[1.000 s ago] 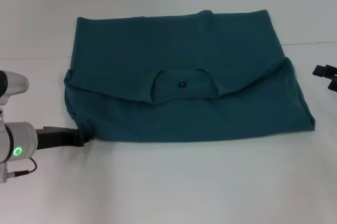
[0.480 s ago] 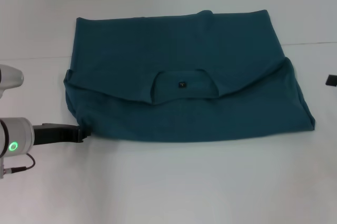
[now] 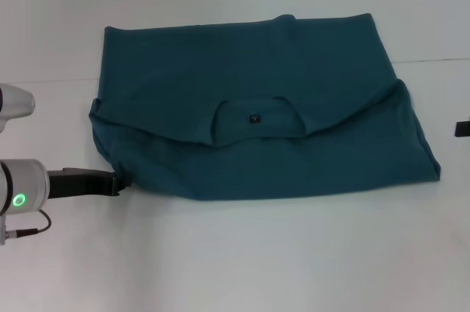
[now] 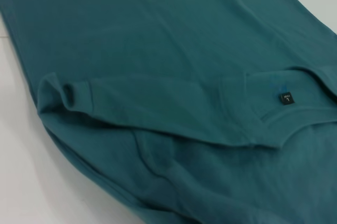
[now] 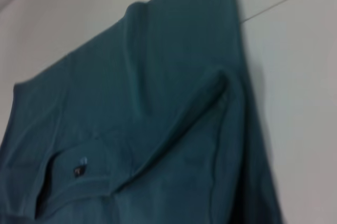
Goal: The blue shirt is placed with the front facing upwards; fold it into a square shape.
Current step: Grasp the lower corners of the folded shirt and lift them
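- Left claw (image 3: 116, 182): low at the 8 o'clock edge of the head view, tip at the near-left corner of the blue shirt (image 3: 257, 106). It is nearly shut, pinching cloth; the fingers read as one dark block. Against a second ago the arm has barely moved, the tip still at the hem.
- Blue shirt: spread on the white table (image 3: 242, 253), centre of view, running toward 12 o'clock. Folded in half, the near layer overlapping the far one; outline roughly a wide rectangle, the near-right corner flaring toward 4 o'clock.
- Collar (image 3: 253, 117): mid-shirt, opening turned down toward the near edge, small dark neck label (image 3: 255, 117) inside it. No change from the earlier frames.
- Left wrist view: a rolled sleeve cuff (image 4: 66, 95) sits at the fold line, label (image 4: 285, 98) well beyond it.
- Right claw (image 3: 463, 128): only a dark sliver at 3 o'clock, well clear of the shirt; its opening cannot be told. A second ago more of it showed; it has pulled out toward the edge.
- Far hem (image 3: 235, 24): flat, one small bump near 12 o'clock.
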Motion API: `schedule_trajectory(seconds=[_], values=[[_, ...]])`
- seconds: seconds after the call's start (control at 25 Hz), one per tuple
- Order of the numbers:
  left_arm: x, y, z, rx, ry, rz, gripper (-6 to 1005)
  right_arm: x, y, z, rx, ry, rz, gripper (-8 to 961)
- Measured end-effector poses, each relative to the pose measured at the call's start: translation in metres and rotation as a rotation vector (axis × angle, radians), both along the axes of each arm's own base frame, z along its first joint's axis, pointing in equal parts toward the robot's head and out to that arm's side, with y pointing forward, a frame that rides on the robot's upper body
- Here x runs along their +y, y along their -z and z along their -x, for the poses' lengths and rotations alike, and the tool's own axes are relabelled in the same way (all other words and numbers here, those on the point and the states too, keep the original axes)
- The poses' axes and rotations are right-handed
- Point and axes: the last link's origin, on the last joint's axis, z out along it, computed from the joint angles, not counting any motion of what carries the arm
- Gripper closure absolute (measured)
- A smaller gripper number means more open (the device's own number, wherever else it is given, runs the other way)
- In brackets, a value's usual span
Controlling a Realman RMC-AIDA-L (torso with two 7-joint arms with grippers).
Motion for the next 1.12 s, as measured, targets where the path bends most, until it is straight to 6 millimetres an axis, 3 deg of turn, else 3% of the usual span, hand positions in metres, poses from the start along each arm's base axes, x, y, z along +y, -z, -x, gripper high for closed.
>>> schedule_trajectory(seconds=[0.24,1.12], values=[[0.002,-0.002,0.0,0.002,-0.003,0.003,956,0.021,0.015,0.021,-0.118,-0.017,0.072,96],[-0.001,0.001,0.004,0.004,-0.014,0.026,957,0.035,0.075,0.028,-0.245,-0.061,0.144,95]])
